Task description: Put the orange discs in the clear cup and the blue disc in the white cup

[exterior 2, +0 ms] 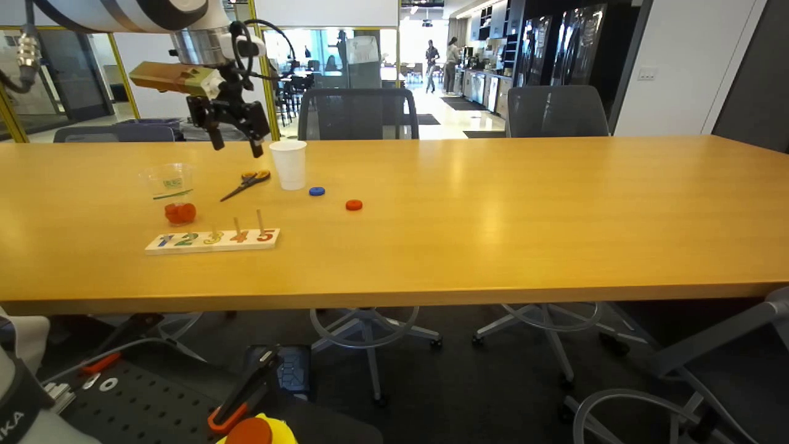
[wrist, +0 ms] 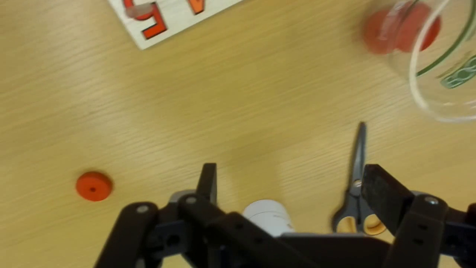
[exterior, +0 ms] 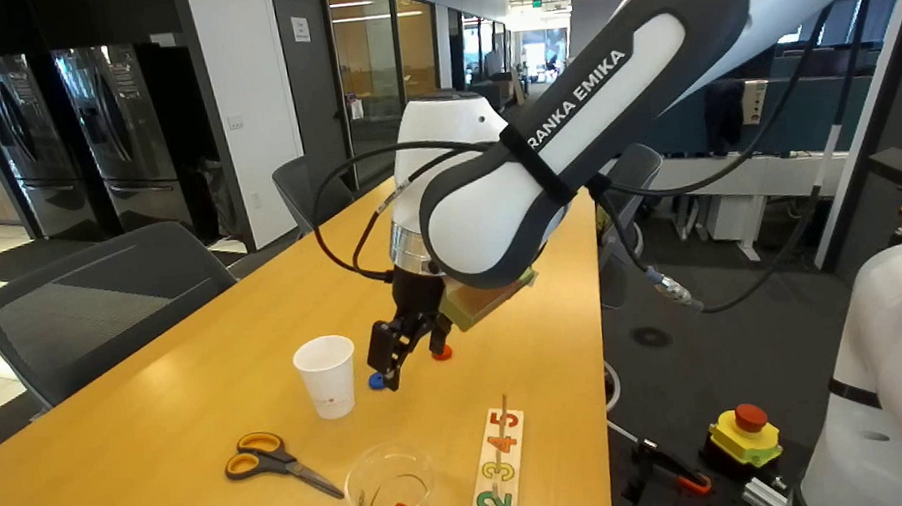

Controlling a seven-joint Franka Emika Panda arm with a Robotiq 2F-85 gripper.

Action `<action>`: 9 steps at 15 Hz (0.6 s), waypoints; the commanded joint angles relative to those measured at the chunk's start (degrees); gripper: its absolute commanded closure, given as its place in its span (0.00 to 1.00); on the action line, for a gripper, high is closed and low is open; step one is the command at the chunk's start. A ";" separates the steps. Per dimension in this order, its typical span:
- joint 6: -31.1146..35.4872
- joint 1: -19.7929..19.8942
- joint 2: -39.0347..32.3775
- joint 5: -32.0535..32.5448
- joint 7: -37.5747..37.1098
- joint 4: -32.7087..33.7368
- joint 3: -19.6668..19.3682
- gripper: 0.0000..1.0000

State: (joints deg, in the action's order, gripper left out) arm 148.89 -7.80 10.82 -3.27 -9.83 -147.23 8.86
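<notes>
Our claw (exterior 2: 237, 150) is spread wide with nothing in its grasp, hanging above the table (exterior 2: 524, 234). At least two orange discs (exterior 2: 180, 213) lie inside the clear cup (exterior 2: 171, 184). In the wrist view the loose orange disc (wrist: 94, 186) lies on the table at nine o'clock from the claw. In an exterior view the blue disc (exterior: 376, 381) sits at three o'clock from the white cup (exterior: 328, 379), near but apart. We judge the step in hand to be fetching the loose orange disc. We should centre it between the fingers (wrist: 206, 182), come straight down until the tips nearly brush the table, since it is so flat, then squeeze gently across its edge. For the trip to the clear cup, at two o'clock in the wrist view, we should lift high first; it could tip if nudged.
</notes>
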 commanded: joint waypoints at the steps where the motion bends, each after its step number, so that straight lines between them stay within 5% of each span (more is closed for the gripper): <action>1: 3.12 5.00 -6.20 7.86 -2.76 4.30 -1.42 0.00; 9: 0.29 7.34 -21.97 8.27 -0.10 17.13 -7.45 0.00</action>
State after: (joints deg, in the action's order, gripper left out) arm 151.04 -0.31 -4.98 5.96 -10.85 -136.86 2.66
